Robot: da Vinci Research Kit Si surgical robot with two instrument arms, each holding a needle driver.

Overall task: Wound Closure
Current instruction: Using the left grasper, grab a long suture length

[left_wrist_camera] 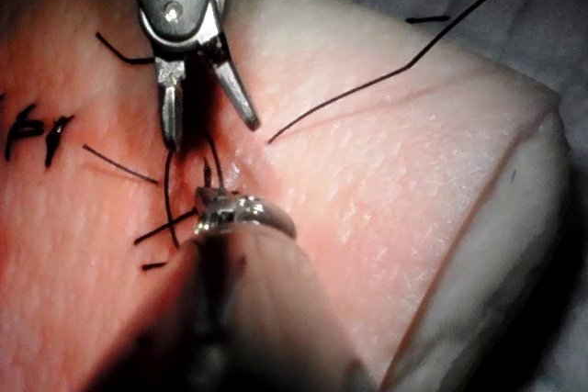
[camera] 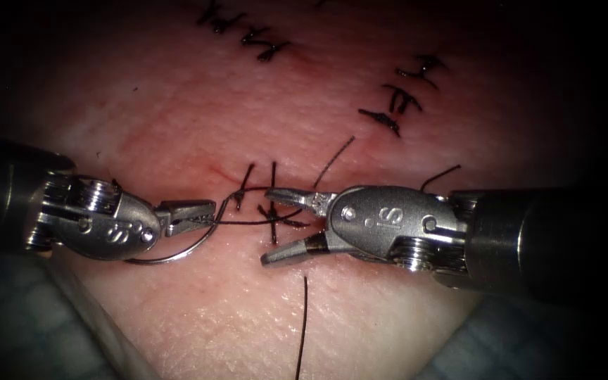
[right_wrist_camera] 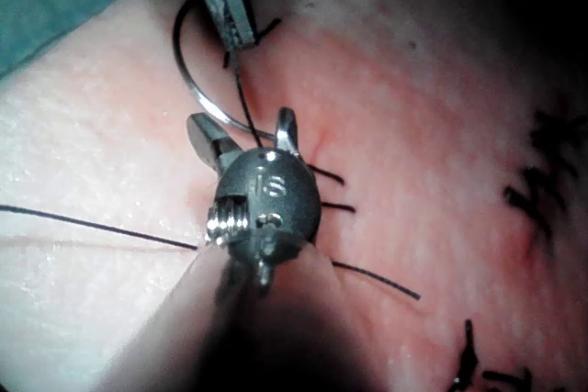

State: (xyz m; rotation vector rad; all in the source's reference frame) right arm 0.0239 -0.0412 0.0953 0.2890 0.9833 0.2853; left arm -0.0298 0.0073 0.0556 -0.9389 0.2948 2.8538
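Note:
My left tool (camera: 209,211) comes in from the left with its jaws shut on dark thread, the curved needle (camera: 177,255) hanging loose beside them. The needle is out of the tissue (camera: 177,119) and arcs below the jaws toward the tool's wrist. Dark thread (camera: 248,223) runs from the jaw tips rightward to the crossed stitches (camera: 274,207) on the cut. My right tool (camera: 267,225) stands open astride those stitches, holding nothing. The right wrist view has the open right tool (right_wrist_camera: 243,130), the needle (right_wrist_camera: 181,61) and the left tool (right_wrist_camera: 241,41). The left wrist view has the left tool (left_wrist_camera: 216,201) and the open right tool (left_wrist_camera: 211,130).
Two rows of older black stitches (camera: 248,35) (camera: 402,91) lie farther back. Loose thread ends (camera: 336,158) (camera: 441,174) stick up near the right tool. A long thread (camera: 302,324) trails toward the front. Blue-green drape (camera: 8,317) borders the tissue's front edge.

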